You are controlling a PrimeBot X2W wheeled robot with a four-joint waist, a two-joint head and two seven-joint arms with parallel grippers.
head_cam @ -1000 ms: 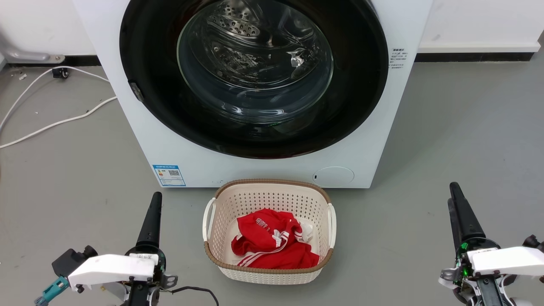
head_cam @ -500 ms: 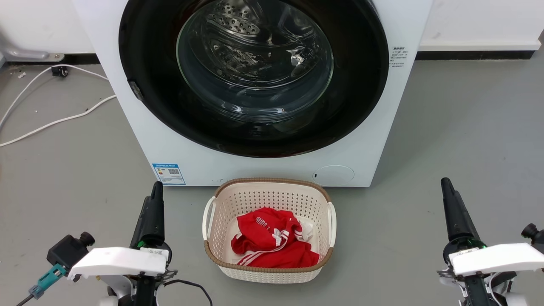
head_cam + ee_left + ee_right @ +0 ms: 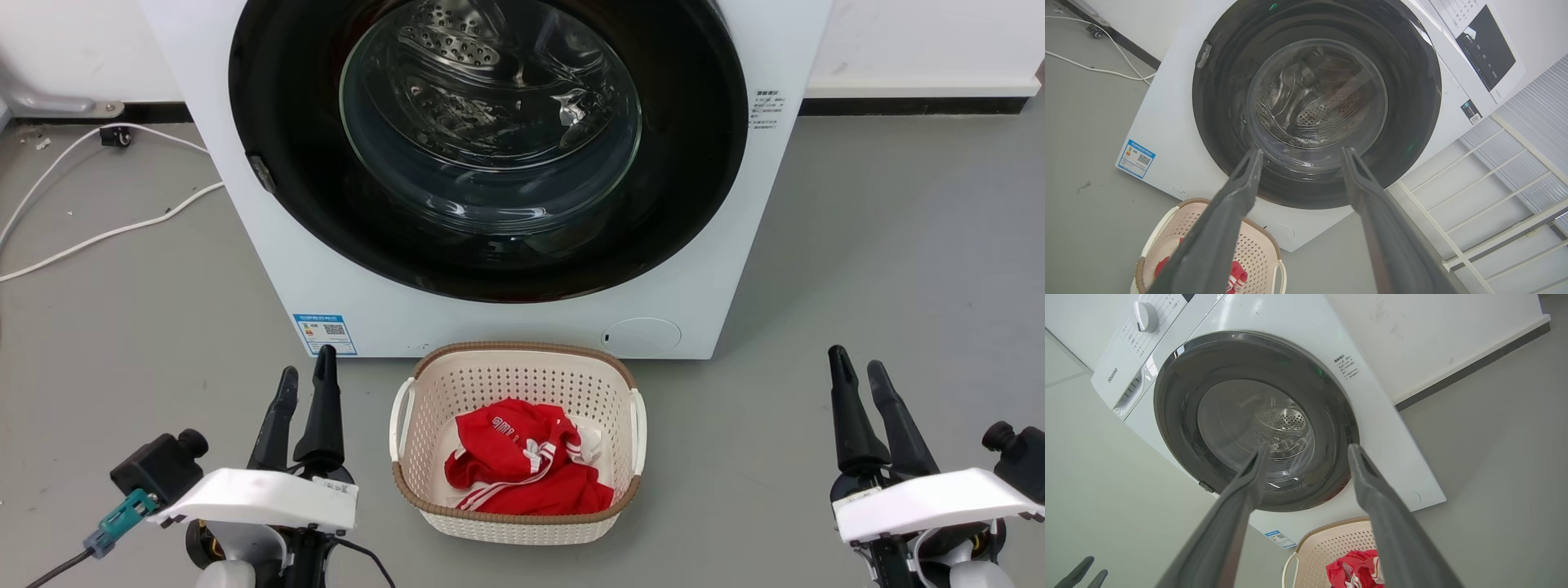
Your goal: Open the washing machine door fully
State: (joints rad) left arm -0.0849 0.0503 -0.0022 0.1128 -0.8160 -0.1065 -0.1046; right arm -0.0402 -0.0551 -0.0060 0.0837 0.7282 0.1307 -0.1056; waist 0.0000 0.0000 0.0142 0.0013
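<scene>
The washing machine (image 3: 718, 269) stands white and square ahead of me. Its round black washing machine door (image 3: 286, 122) lies flat against the front, with the steel drum visible through the glass bowl (image 3: 490, 122). A small grey catch (image 3: 261, 174) sits on the door's left edge. My left gripper (image 3: 306, 367) hovers at about the height of the door, well short of the machine, open and holding nothing. My right gripper (image 3: 856, 361) is at the right, also open and holding nothing. Both wrist views look ahead at the door (image 3: 1224, 102) (image 3: 1180, 396) between spread fingers (image 3: 1241, 192) (image 3: 1372, 490).
A cream perforated basket (image 3: 514, 353) holding a red garment (image 3: 522, 465) sits on the floor right in front of the machine, between my arms. White cables (image 3: 106, 237) trail over the grey floor at left. A white rack (image 3: 1494, 183) stands beside the machine.
Each gripper showed as one dark finger before; now two spread fingers show on each. The left arm has shifted slightly right, the right arm slightly left. The door has not moved.
</scene>
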